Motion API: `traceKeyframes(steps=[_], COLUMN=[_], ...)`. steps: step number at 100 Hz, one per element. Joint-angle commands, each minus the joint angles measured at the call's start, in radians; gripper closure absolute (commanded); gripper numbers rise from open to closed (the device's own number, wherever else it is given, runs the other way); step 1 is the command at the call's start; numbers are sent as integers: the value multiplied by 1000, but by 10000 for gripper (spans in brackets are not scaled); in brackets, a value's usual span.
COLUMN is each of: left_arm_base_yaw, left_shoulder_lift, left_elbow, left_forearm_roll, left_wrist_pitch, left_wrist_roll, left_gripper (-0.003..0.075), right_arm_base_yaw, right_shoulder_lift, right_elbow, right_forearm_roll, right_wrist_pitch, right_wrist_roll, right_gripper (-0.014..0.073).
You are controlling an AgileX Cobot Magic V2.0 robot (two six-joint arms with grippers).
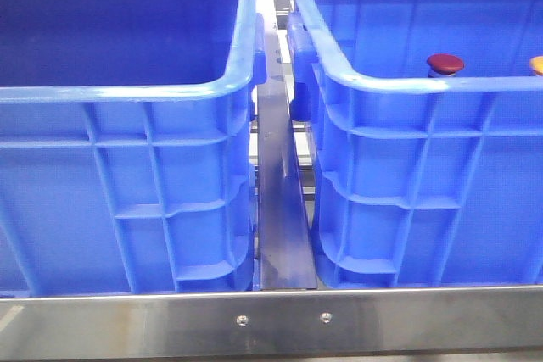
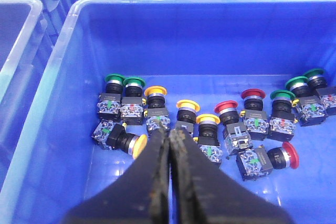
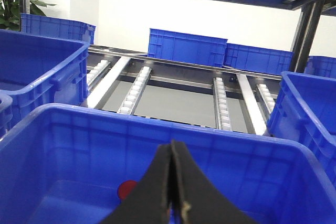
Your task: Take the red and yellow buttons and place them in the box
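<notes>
Fingers (image 2: 169, 145) pressed together above buttons (image 2: 210, 124).

White wall (image 3: 126, 9) behind, bright even light. Green plant (image 3: 13, 3) in corner. Steel roller rails (image 3: 134, 90) cross grey floor (image 3: 178, 106). Dark shelf frame (image 3: 310, 19) overhead. Brushed metal front rail (image 1: 271, 321), two screws (image 1: 242, 320).

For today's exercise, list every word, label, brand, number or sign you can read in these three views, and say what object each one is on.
No text can be read in any view.
The blue crates show only moulded ribs, no lettering.
The push buttons carry small green and red marks on their contact blocks, too small to read.
The metal rail shows only two screws.
</notes>
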Motion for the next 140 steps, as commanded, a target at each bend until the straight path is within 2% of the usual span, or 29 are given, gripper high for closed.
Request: traceKeyframes(steps=[1, 72, 100, 121, 140], left_arm_base_yaw=[-8, -8, 5, 52, 86], left_shoulder_lift=[4, 3, -127, -291, -425], left_elbow=[-25, -22, 170, 381, 539], left_forearm_roll=[6, 41, -36, -149, -200], left_wrist_pitch=[-70, -83, -343, -582, -656], left_wrist_roll=[2, 2, 4, 147, 188], left_gripper=[739, 739, 739, 739, 739], right_arm_base_yaw=[2, 2, 2, 2, 2], right_shoulder_lift=[2, 2, 2, 2, 2], right_elbow=[-27, -27, -27, -27, -27], right_forearm_roll=[108, 108, 108, 108, 108], right_wrist_pitch=[22, 22, 23, 23, 23], right_wrist_roll=[2, 2, 2, 2, 2], right_gripper=[662, 662, 662, 662, 662])
